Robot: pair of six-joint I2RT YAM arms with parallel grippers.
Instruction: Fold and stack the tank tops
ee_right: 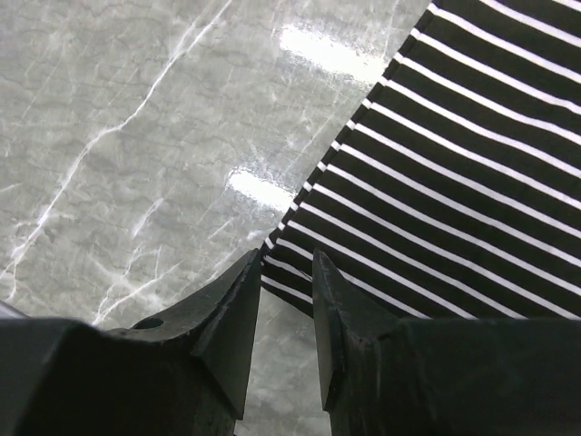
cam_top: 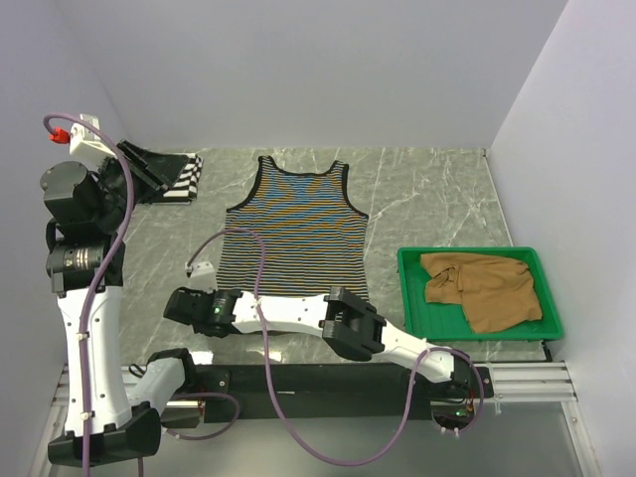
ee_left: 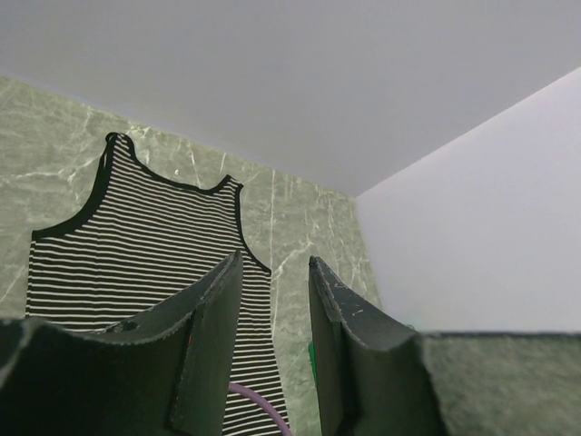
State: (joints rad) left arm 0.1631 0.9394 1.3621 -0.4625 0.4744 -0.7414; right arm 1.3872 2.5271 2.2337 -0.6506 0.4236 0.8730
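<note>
At the far left back of the table (cam_top: 427, 199) lies the black-and-white top (cam_top: 184, 179), already folded into a small packet, so I count that one as done. My left gripper (cam_top: 147, 167) hangs raised beside it, fingers (ee_left: 213, 336) spread with nothing between them, its camera looking out across the table. In the middle, the pinstriped top (cam_top: 296, 234) lies flat and face up, straps toward the back wall and hem toward me. It is smoothed out but has no fold in it yet. My right arm reaches across to the left, and my right gripper (ee_right: 286, 304) sits at that top's lower-left hem corner. The fingers are parted by a narrow gap and the corner of the cloth lies just at their tips, not pinched. Far to the right, the tan top (cam_top: 487, 288) lies crumpled in the green tray (cam_top: 477, 336), untouched as far as I can see. By my reckoning roughly a third of the job is finished. The pinstriped top needs folding and stacking on the first, and then the tan one must come out, be spread, folded and stacked.
</note>
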